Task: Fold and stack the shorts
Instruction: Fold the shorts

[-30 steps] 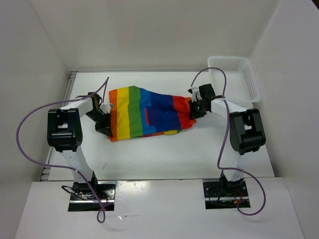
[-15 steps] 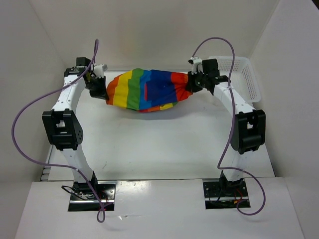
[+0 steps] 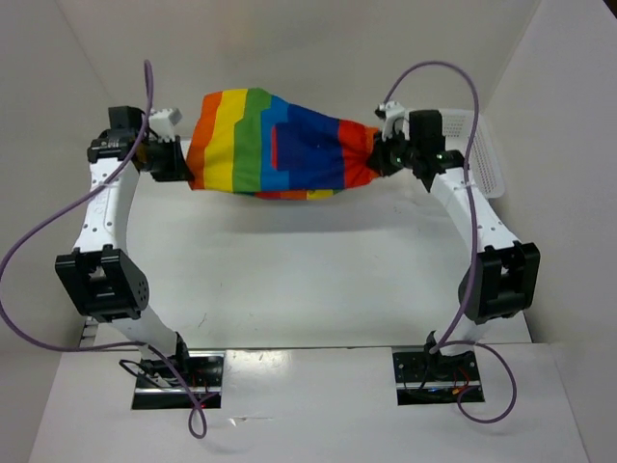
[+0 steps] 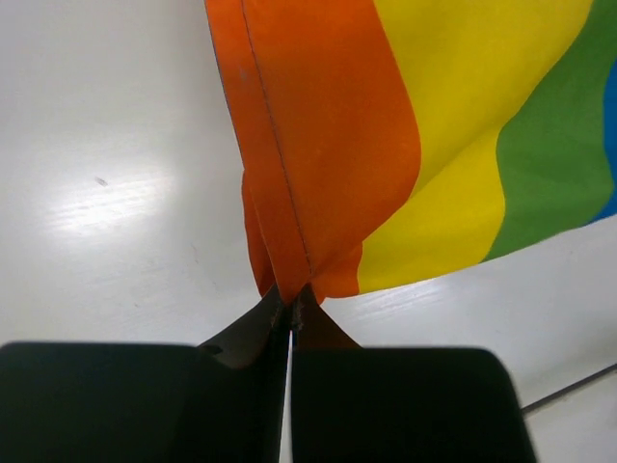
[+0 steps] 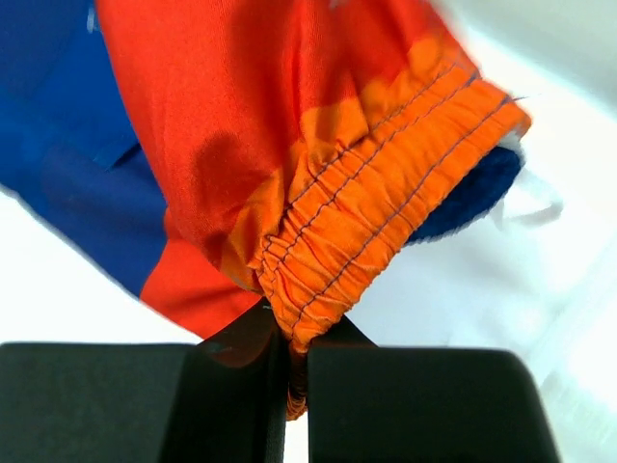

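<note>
Over the table (image 3: 308, 289), both arms are reaching up and away from their bases, carrying the shorts (image 3: 275, 145) stretched between them in the air. The left tool (image 4: 289, 304) is clenching a pinch of the orange hem. The right tool (image 5: 289, 338) is grasping the gathered elastic waistband. The cloth is sagging a little in the middle and seems to be hanging clear of the table. This is looking like the lift-and-spread step, ahead of any fold. The next move is probably calling for both arms to lower together, holding tension so that the shorts land flat. Farther right, the white basket (image 3: 482, 154) is standing apart.
</note>
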Controlling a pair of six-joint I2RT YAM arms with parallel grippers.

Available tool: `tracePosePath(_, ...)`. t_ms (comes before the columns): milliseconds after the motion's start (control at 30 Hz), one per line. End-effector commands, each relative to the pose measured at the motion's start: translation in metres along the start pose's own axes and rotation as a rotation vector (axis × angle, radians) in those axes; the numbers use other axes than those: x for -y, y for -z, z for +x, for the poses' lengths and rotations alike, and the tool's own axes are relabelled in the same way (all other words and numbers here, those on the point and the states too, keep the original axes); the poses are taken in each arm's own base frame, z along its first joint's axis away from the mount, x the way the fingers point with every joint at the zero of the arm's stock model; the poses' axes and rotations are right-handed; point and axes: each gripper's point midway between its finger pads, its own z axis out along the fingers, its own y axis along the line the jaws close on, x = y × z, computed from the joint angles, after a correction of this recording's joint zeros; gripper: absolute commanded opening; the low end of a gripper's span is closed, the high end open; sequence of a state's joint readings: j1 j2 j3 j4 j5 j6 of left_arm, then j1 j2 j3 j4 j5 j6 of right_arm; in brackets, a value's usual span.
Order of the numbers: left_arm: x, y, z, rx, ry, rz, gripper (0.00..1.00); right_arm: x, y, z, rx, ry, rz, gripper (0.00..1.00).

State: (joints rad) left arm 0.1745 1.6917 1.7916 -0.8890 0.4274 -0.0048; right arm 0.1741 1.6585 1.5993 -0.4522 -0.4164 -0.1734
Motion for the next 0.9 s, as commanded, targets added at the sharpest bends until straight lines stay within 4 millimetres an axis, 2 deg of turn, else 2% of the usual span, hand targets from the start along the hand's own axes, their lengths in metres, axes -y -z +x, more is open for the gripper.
tracePosePath(0,0.008,-0.042,0.087,-0.259,0.078,0.057,0.0,0.002,0.006,0.097,-0.219,0.03,0.008,0.0)
tracePosePath(67,0.005,-0.057,0.129,-0.376,0.121,0.058,0.01,0.005,0.013,0.135,-0.308,0.068,0.031,0.0)
tracePosePath(100,0.009,-0.063,0.148,-0.429,0.131,0.067,0.02,0.002,0.019,0.159,-0.356,0.068,0.027,0.0)
tracePosePath(133,0.01,-0.067,0.177,-0.509,0.151,0.066,0.05,-0.001,0.023,0.17,-0.383,0.07,0.018,0.0)
tracePosePath(167,0.007,-0.071,0.193,-0.557,0.17,0.059,0.06,-0.004,0.028,0.188,-0.423,0.056,0.017,0.0)
tracePosePath(233,0.007,-0.073,0.222,-0.639,0.192,0.055,0.08,-0.007,0.032,0.196,-0.436,0.06,0.012,0.0)
tracePosePath(333,0.012,-0.075,0.235,-0.678,0.183,0.056,0.08,-0.002,0.038,0.202,-0.454,0.085,0.045,0.0)
tracePosePath(433,0.017,-0.068,0.245,-0.716,0.19,0.06,0.14,0.002,0.041,0.205,-0.47,0.109,0.057,0.0)
tracePosePath(467,0.018,-0.066,0.247,-0.728,0.195,0.06,0.2,0.002,0.041,0.205,-0.47,0.109,0.057,0.0)
tracePosePath(500,0.021,-0.061,0.25,-0.752,0.21,0.069,0.39,0.0,0.04,0.205,-0.467,0.107,0.048,0.0)
tracePosePath(567,0.023,-0.055,0.254,-0.779,0.221,0.069,0.5,0.001,0.041,0.201,-0.465,0.117,0.047,0.0)
tracePosePath(600,0.025,-0.05,0.251,-0.78,0.222,0.069,0.53,0.001,0.041,0.201,-0.465,0.117,0.047,0.0)
tracePosePath(733,0.028,-0.044,0.189,-0.588,0.135,0.058,0.68,0.004,0.039,0.19,-0.45,0.132,0.05,0.0)
tracePosePath(767,0.03,-0.047,0.157,-0.486,0.094,0.066,0.72,0.004,0.039,0.19,-0.45,0.132,0.05,0.0)
tracePosePath(800,0.032,-0.05,0.145,-0.448,0.064,0.063,0.8,0.005,0.038,0.185,-0.439,0.136,0.053,0.0)
tracePosePath(833,0.031,-0.054,0.137,-0.419,0.037,0.048,0.83,0.005,0.038,0.185,-0.439,0.136,0.053,0.0)
tracePosePath(867,0.034,-0.065,0.133,-0.407,-0.005,0.032,0.83,0.004,0.04,0.187,-0.447,0.133,0.05,0.0)
